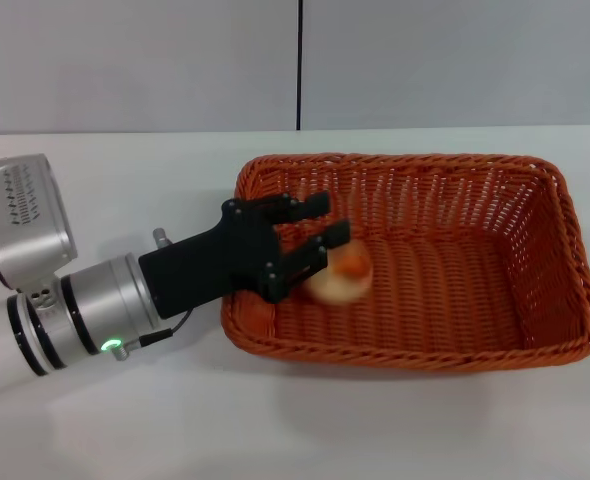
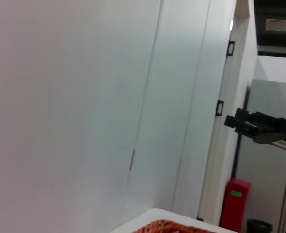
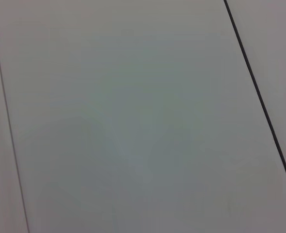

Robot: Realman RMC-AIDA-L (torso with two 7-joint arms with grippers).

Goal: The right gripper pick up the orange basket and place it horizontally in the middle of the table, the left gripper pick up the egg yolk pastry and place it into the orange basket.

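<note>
The orange basket lies lengthwise across the middle of the white table; a sliver of its rim shows in the left wrist view. The egg yolk pastry rests on the basket floor near the left end, looking smeared. My left gripper reaches over the basket's left rim, barely open, its fingertips just above and beside the pastry with nothing held between them. The right gripper is not seen in the head view.
A grey panelled wall stands behind the table. In the left wrist view a black jointed piece hangs far off by a door, and I cannot tell what it is. A red bin stands on the floor.
</note>
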